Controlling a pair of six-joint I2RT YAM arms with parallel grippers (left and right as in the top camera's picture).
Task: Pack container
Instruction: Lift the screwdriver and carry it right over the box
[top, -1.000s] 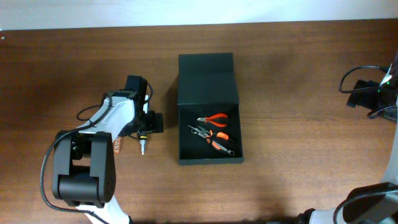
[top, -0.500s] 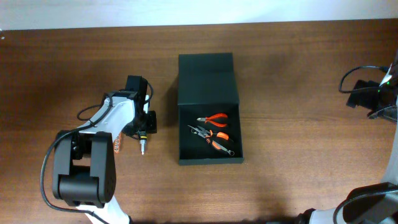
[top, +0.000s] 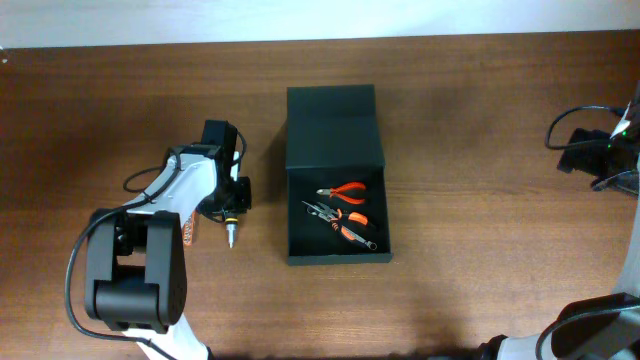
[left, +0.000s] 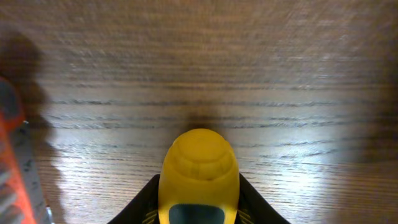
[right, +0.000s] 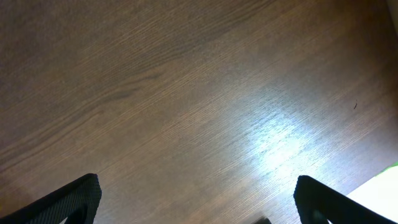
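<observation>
Container (top: 305, 180) sits mid-worktop (top: 480, 250), long axis far-to-near, flap lid folded open toward the far edge, orange-handled pliers (top: 345, 192) inside. My left claw (top: 230, 207) is just left of it, clamped on a yellow-handled screwdriver (left: 199, 165), tip pointing near-side. My right claw (right: 196, 199) is wide, holding nothing.

container (top: 334, 120) mouth: reachable from above | floor: pliers (top: 347, 190) (orange-handled) in the way
</observation>
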